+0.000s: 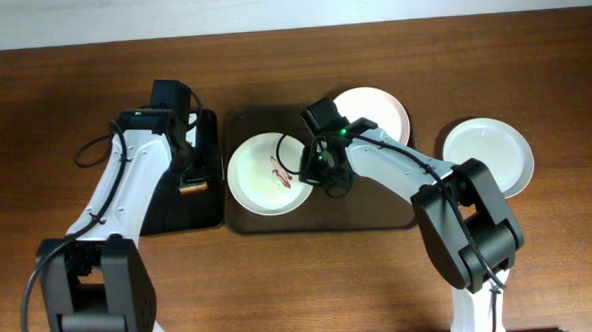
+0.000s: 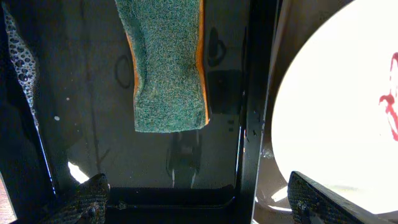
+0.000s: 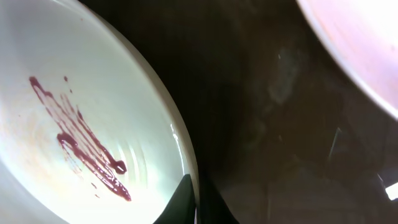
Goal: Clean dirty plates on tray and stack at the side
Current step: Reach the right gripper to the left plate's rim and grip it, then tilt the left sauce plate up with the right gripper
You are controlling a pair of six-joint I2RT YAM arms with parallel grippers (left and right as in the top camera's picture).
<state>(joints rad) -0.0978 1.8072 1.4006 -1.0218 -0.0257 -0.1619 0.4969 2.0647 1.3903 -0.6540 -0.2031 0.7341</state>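
Note:
A white dirty plate (image 1: pixel 259 178) with a red smear lies at the left of the brown tray (image 1: pixel 378 210). In the right wrist view the dirty plate (image 3: pixel 74 93) fills the left, and my right gripper (image 3: pixel 196 200) is shut on its right rim, one finger inside and one outside. In the overhead view the right gripper (image 1: pixel 312 173) is at that rim. My left gripper (image 2: pixel 198 200) is open and empty, low over the black basin (image 2: pixel 81 99). A green and orange sponge (image 2: pixel 168 62) lies ahead of it. In the overhead view the left gripper (image 1: pixel 190 174) is above the basin.
A second white plate (image 1: pixel 382 109) lies at the tray's back right and shows in the right wrist view (image 3: pixel 357 53). Another white plate (image 1: pixel 493 153) sits on the table right of the tray. The black basin (image 1: pixel 173 216) stands left of the tray.

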